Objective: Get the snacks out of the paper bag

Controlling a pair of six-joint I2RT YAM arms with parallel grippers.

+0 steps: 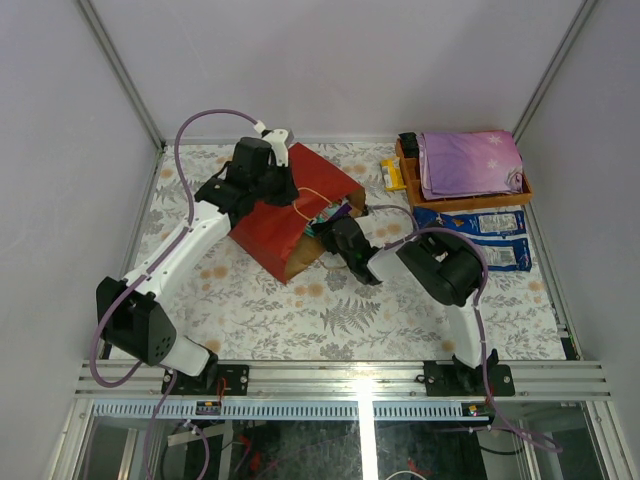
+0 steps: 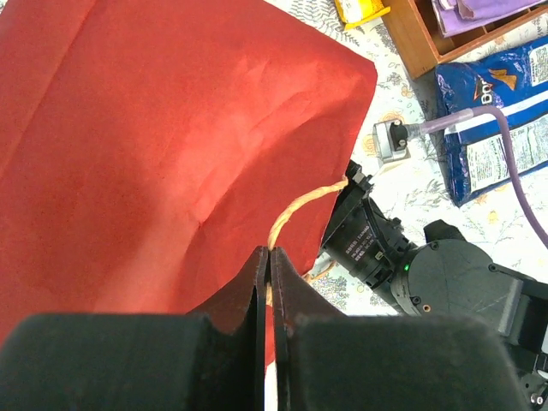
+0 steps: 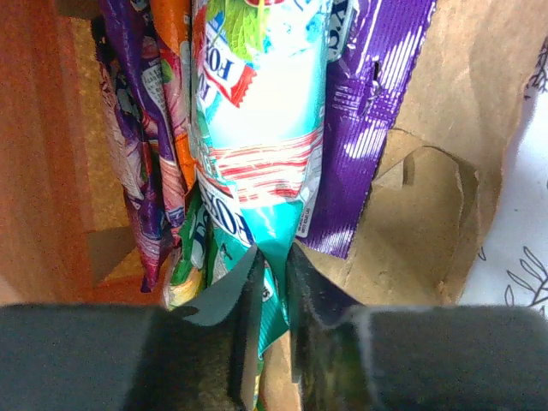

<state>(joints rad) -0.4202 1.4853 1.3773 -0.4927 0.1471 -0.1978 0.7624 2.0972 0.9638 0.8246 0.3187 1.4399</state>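
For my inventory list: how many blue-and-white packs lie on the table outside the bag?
1. The pack lies just in front of the wooden tray. Others may be hidden inside the paper bag.

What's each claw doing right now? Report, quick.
Left claw: closed, pinching the bag handle.
Right claw: closed on the teal packet.

Arms: left arm [image 1: 185, 245] and right arm [image 1: 465, 335], white shells, black joints.
Cables: a purple cable [image 1: 205, 115] looping along each arm.
Grippers: left gripper [image 2: 270, 255], right gripper [image 3: 272, 257], matte black, wedge-shaped fingers.
Wrist camera: small silver box, purple cable.
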